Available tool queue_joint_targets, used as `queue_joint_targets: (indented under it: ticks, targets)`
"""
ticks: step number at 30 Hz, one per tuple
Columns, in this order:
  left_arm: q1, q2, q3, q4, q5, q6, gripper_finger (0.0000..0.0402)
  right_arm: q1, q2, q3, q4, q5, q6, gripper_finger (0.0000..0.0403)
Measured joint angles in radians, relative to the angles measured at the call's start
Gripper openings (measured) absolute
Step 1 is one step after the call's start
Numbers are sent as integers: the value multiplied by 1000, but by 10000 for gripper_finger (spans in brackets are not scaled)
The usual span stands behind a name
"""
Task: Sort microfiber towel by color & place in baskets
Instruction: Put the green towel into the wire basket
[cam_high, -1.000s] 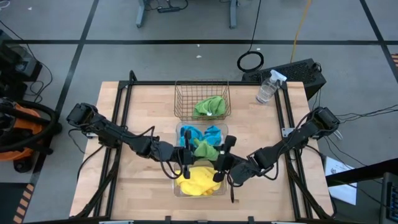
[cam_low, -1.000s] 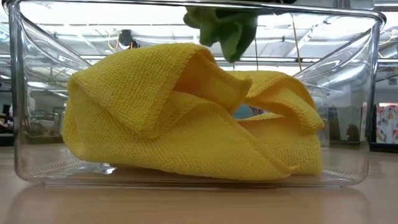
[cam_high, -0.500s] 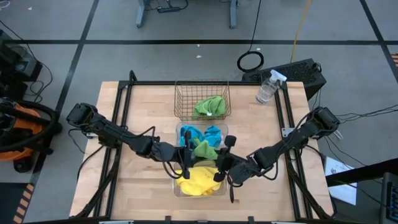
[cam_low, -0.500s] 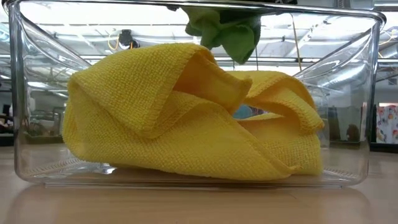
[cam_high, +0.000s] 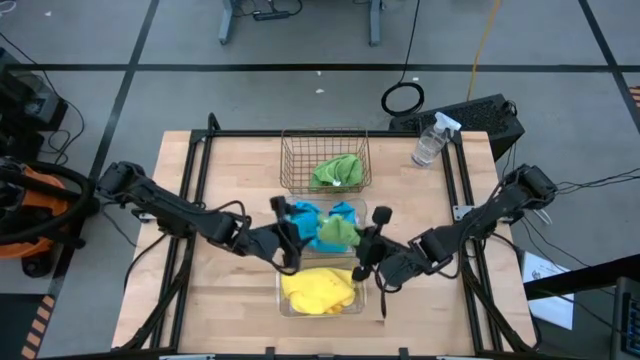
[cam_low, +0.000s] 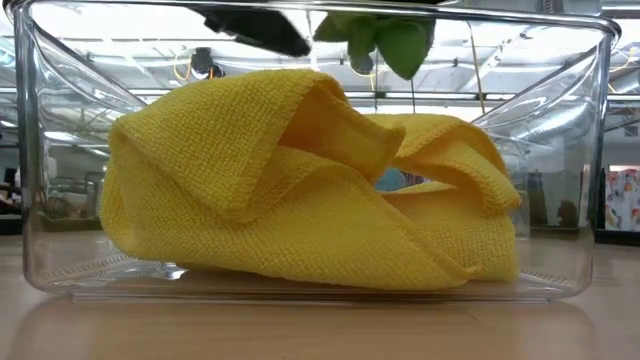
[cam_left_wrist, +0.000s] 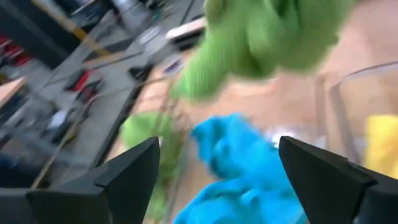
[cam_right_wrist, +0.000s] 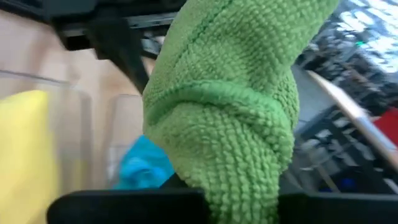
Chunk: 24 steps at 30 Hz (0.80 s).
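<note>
my right gripper (cam_high: 366, 232): clamped on green towel (cam_high: 336, 231), above middle clear basket (cam_high: 362, 213)
my left gripper (cam_high: 283, 228): fingers apart, pulled back left since earlier
open room: bare table (cam_high: 240, 180) both sides

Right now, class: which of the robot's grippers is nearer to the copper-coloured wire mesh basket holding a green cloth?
Left. The left gripper, open, sits just short of the copper-coloured wire mesh basket, toward its left corner. The right gripper, shut on a green cloth, is slightly farther back.

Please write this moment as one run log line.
right end effector: shut on green towel | left end effector: open, beside | towel above blue towels
</note>
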Motion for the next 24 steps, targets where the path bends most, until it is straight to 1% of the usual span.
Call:
queue_joint_targets:
  ticks: [2,5,8,10,13,15,19,24]
  targets:
    - [0,-25,0,-75,-43,-48,336,-29,-20,0,-1,25,-41,15]
    - [0,-51,0,-188,-64,-120,336,-106,-45,0,27,-10,-106,15]
    - [0,-61,-28,-212,-74,-132,336,-229,-63,0,72,-135,-164,15]
    - [3,-61,-42,-209,-75,-128,336,-333,-65,0,127,-239,-162,15]
    - [12,-61,-45,-205,-77,-125,336,-492,-66,0,192,-438,-110,16]
    - [17,-61,-45,-202,-78,-125,336,-584,-62,0,198,-543,-36,18]
    - [16,-61,-45,-183,-78,-103,336,-722,-42,0,202,-671,93,20]
    - [16,-61,-45,-115,-78,-51,336,-804,-16,0,238,-782,141,21]
